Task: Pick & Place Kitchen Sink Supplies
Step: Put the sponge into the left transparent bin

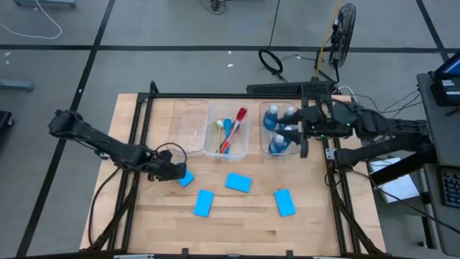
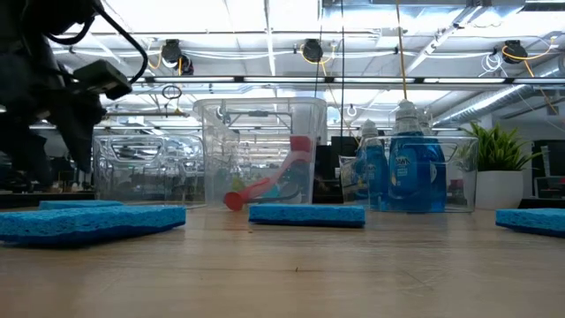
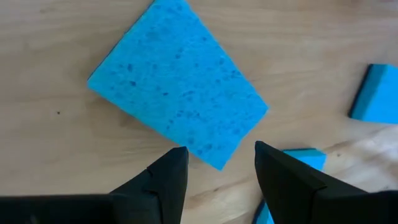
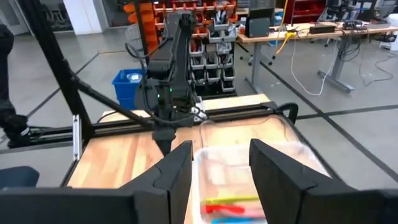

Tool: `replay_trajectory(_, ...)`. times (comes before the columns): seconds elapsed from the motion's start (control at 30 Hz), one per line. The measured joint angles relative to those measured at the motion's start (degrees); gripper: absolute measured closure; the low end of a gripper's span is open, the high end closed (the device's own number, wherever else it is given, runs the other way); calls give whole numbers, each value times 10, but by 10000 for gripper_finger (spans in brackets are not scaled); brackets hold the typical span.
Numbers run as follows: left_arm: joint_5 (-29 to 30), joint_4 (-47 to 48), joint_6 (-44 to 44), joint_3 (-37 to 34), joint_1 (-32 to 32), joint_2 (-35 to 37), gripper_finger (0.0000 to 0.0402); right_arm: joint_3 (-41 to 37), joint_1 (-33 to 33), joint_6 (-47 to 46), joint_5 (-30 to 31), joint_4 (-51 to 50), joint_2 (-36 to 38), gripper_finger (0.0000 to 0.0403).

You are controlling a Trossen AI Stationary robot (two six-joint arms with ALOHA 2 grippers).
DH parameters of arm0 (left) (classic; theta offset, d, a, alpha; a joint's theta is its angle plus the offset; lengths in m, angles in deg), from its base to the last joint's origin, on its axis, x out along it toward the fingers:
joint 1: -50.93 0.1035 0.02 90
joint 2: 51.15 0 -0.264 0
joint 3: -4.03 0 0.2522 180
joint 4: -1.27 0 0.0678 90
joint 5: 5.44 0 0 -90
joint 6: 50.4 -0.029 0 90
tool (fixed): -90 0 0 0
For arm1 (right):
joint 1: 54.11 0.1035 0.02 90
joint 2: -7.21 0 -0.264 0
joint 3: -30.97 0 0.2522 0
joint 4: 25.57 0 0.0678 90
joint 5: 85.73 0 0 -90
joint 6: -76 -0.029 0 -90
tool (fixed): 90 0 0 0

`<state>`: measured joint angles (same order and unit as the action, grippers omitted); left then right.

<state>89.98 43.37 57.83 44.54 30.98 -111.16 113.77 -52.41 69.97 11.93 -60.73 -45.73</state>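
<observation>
Left gripper released, centre-left of the high view, beside my target sponge | sponge flat on table, long axis diagonal to the jaw gap, I'd rotate first | right gripper released, empty, over bottles upper right, farther off.

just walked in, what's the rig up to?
Sorting sink supplies into clear bins. The left gripper hangs open over a blue sponge on the table; three more sponges lie loose. The right gripper, open and empty, is by the bin of blue bottles. The brushes sit in the middle bin.
</observation>
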Motion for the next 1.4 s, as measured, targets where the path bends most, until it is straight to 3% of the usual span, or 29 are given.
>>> replay_trajectory(0.13, -5, -4, 32, 0, 0, -17, 215, -82, 0, -20, -14, 14, 69, 256)
replay_trajectory(0.37, -4, -4, 86, 0, 0, -23, 215, -238, 0, -57, -92, 78, 198, 258)
replay_trajectory(0.7, 40, 1, 160, 0, 0, -23, 215, -398, 0, -140, -93, 160, 367, 258)
replay_trajectory(1.1, 31, -6, 229, 0, 0, -26, 215, -433, 0, -173, -103, 169, 406, 260)
replay_trajectory(1.4, -20, 6, 274, 0, 0, -26, 215, -433, 0, -188, -125, 169, 406, 263)
